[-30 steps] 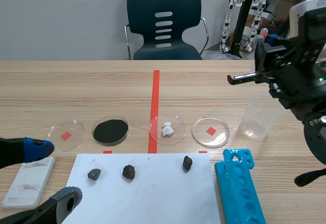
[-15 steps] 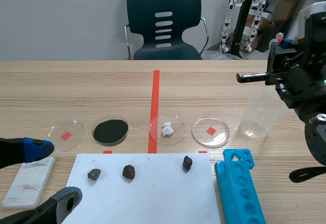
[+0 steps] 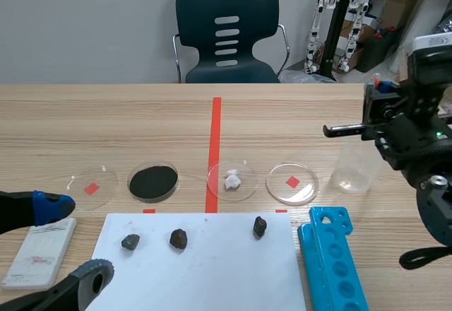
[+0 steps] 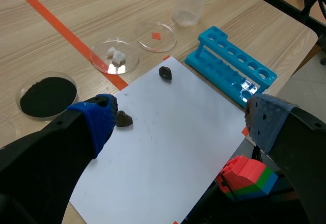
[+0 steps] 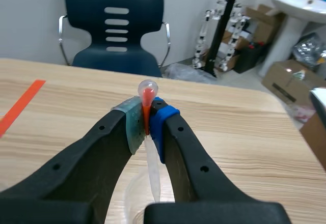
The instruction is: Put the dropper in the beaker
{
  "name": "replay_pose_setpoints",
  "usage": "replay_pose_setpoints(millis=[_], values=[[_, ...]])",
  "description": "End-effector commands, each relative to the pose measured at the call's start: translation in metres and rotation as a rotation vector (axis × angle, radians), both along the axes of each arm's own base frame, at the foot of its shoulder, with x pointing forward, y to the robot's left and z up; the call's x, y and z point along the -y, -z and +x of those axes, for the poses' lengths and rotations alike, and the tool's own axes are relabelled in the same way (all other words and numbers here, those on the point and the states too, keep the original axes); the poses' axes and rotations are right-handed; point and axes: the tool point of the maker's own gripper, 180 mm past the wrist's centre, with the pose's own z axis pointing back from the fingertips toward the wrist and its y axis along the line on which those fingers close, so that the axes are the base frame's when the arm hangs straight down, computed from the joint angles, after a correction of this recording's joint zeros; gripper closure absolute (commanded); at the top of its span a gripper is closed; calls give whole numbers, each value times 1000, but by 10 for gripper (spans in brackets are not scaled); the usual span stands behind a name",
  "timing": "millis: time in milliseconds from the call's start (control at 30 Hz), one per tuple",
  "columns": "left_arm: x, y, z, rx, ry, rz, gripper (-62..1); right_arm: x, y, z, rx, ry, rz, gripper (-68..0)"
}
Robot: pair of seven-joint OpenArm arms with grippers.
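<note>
The dropper [image 5: 147, 90], a clear tube with a red bulb, stands upright in my right gripper [image 5: 145, 121], which is shut on it just below the bulb. Its tip hangs over the mouth of the clear beaker [image 5: 133, 189] underneath. In the scene view that gripper [image 3: 374, 109] hovers above the beaker [image 3: 353, 171] at the table's right, and the red bulb [image 3: 376, 80] pokes out on top. My left gripper [image 3: 70, 244] is open well above the table at the near left, far from the beaker [image 4: 191, 2]. In its own view it [image 4: 183, 122] holds nothing.
A row of petri dishes crosses the table: an empty one [image 3: 92, 186], black powder [image 3: 152, 182], white lumps [image 3: 232, 179], another empty one [image 3: 292, 182]. White paper [image 3: 201, 268] carries three dark stones. A blue tube rack [image 3: 332, 258] lies near the beaker; a white block [image 3: 41, 251] lies left.
My right gripper with the dropper has shifted right and then come down closer to the beaker. The left arm has stayed put.
</note>
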Motion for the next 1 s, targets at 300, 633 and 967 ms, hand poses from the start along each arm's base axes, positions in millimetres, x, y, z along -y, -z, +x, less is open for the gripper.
replay_pose_setpoints(millis=[300,633,967], values=[[2,-8,3,21,-5,-27,-525,-4,13,-2,44,-40,24,-9],[2,-8,3,21,-5,-27,-525,-1,27,-5,68,-47,15,-9],[2,-8,3,21,-4,-27,-525,5,33,-1,49,-57,-11,-16]])
